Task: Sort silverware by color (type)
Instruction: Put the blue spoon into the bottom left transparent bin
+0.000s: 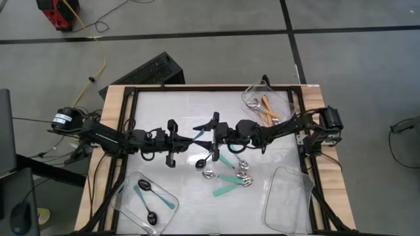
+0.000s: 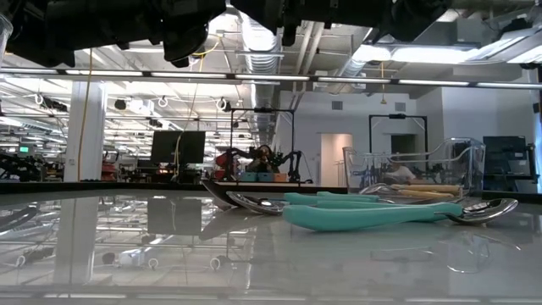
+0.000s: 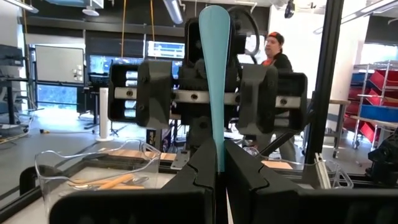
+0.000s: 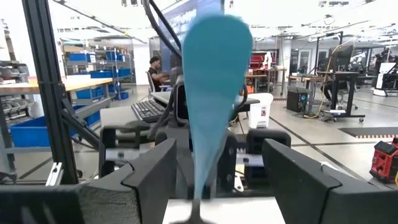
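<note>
Handover at the surface's centre: the left tool [image 3: 217, 168] is clenching the wide teal-green-handled spoon [image 3: 214, 74], the right tool [image 4: 214, 168] is gaping around its handle. Next, likely: closing, then carrying toward the clear plastic tray [image 1: 289, 203] at five o'clock.

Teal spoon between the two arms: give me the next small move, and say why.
Probably close the right gripper on the teal spoon. Its fingers stand open on either side of the wide handle end, while the left gripper is shut on the handle farther along. It looks like a handover, so the left should let go only once the right grips.
</note>
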Available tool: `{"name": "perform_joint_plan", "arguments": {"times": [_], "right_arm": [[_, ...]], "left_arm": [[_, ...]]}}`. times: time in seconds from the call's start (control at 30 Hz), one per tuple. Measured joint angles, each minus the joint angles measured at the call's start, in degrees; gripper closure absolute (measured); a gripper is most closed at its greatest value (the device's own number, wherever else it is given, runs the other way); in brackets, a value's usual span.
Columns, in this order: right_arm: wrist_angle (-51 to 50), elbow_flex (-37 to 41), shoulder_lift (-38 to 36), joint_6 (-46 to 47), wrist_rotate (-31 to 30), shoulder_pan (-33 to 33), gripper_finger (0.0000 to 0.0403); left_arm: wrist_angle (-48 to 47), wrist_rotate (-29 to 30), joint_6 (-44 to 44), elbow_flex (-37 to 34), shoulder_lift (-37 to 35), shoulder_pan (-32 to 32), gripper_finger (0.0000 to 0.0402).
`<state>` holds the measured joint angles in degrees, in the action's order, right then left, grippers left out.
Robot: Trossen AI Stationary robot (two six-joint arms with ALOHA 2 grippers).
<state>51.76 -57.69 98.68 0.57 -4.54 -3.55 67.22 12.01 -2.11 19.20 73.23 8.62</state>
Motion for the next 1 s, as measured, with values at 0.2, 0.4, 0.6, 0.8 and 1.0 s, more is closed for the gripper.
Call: {"name": "perform_joint_plan", "arguments": {"times": [0.2,0.4,0.6,0.8,1.0], "right_arm": [[-4.3,-0.9,0.0,-0.2,0.0,0.0,0.0138],[-4.8,-1.0,0.0,-1.0,-0.5,0.0,0.0138],[-4.7,-1.0,0.0,-1.1,-0.6,0.3,0.0166],[-4.8,-1.0,0.0,-1.2,-0.3,0.3,0.0254],[-5.0,-1.0,0.0,-3.3,0.6,0.1,0.0355]], "left_arm": [[-0.1,0.0,0.2,0.6,0.0,0.0,0.0401],[-0.5,0.0,0.3,0.6,0.0,0.0,0.0401],[-0.6,0.0,0.3,0.6,0.0,0.0,0.0401],[-0.7,0.1,0.3,0.6,0.0,-0.1,0.0401],[-0.8,0.2,0.4,0.6,0.0,-0.1,0.0401]]}}
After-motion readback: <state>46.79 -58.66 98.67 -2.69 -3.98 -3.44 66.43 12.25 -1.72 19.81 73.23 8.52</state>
